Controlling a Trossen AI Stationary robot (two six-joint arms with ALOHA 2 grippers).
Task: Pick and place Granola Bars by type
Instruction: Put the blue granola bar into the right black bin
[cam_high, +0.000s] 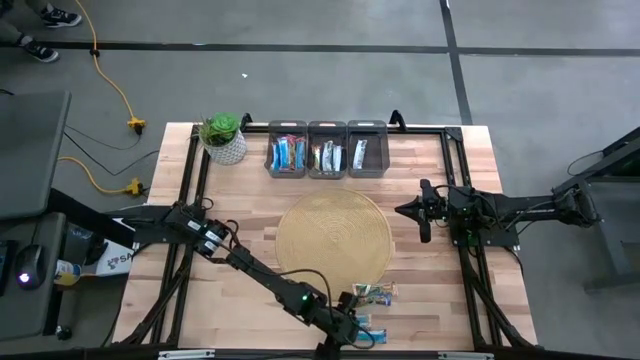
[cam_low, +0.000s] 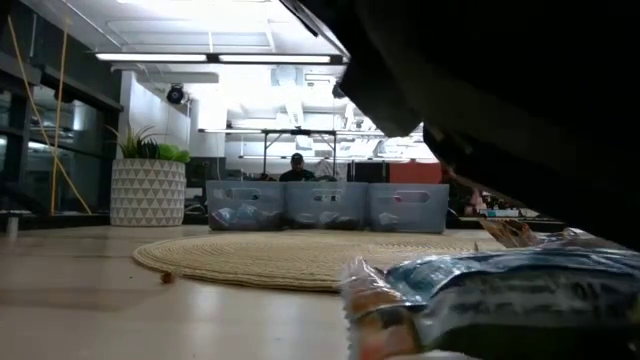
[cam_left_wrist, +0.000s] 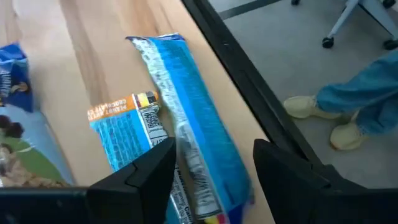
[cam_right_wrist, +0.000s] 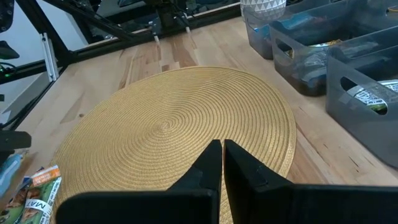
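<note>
The left gripper (cam_left_wrist: 214, 171) is down at the surface's (cam_high: 440, 300) near edge, well away from the round woven mat (cam_high: 333, 236), its fingers set wide astride a blue granola bar (cam_left_wrist: 189, 130). The right gripper (cam_right_wrist: 222, 163) waits beside the mat, fingers pressed together, holding nothing

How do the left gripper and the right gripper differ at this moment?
The left gripper sits at the table's near edge with its fingers apart, straddling a blue granola bar; the right gripper has its fingers together and holds nothing. The left reaches low over the bars; the right waits beside the woven mat. Both are dark and two-fingered.
</note>
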